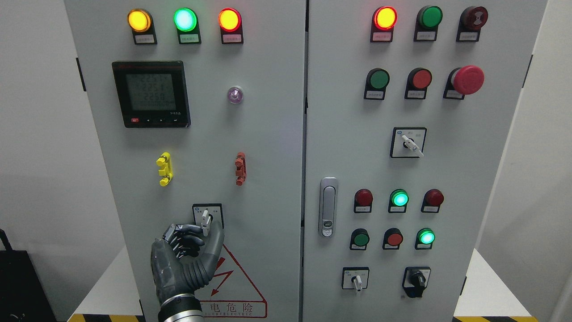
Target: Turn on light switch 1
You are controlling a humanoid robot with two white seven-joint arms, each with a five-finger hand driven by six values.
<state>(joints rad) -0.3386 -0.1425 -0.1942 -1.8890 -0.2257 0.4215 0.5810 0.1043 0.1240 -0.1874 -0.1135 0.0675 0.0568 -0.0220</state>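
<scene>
Grey cabinet, two doors, fills the head view. Light switch 1 is a small rotary selector on a black-framed plate, low on the left door, approx 6 o'clock from the purple lens and 5 o'clock from the yellow clip. Its white lever has its long axis near vertical, handle end hanging toward 6 o'clock, maybe a hair toward 7.

Left hand comes up from the bottom edge, dark grey w/ ribbed joints, at 7 o'clock from the switch. Fingers are curled together toward the thumb, which stretches up to 1 o'clock beside the lever's lower end. Fingertips sit right at the lever; can't tell if they actually pinch it or only touch. Right hand not seen.

Red warning triangle w/ lightning bolt sits at 5 o'clock from the hand, partly covered by it. Meter w/ lit display is up at 11 o'clock from the switch; red clip at 1 o'clock. Top of left door: amber, green, red lamps, all lit. Door latch on the right door at 3 o'clock from the switch, plus more lamps, buttons, selectors beyond it.
</scene>
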